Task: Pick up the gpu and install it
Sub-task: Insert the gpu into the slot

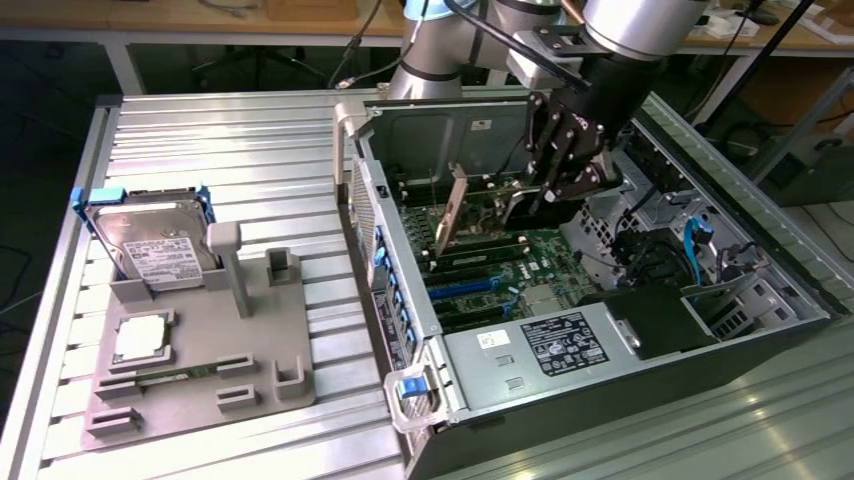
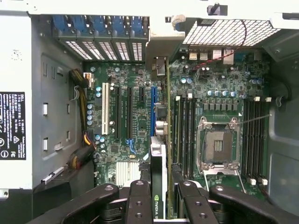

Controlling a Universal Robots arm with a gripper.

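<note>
Dark gpu (image 2: 158, 177) edge-down, parallel to slots (image 2: 125, 112)

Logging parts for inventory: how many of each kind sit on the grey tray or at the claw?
Silver hard drive with white label: 1
Silver square processor chip: 1
Narrow green memory stick: 1
Dark flat gpu card, silvery bracket: 1
Total: 4

**Robot arm (image 1: 434, 55) angles downward, claw (image 1: 541, 200) clamped on the gpu (image 2: 157, 182)**

In the exterior view the grey arm bends in from the upper edge. Its silvery wrist (image 1: 634, 20) is tilted so that the black claw points down and slightly toward the exterior view's left. In the wrist view the claw's dark, jointed fingers (image 2: 138, 200) are drawn in from both sides, pressing the two faces of the card, which stands edge-on between them.
</note>
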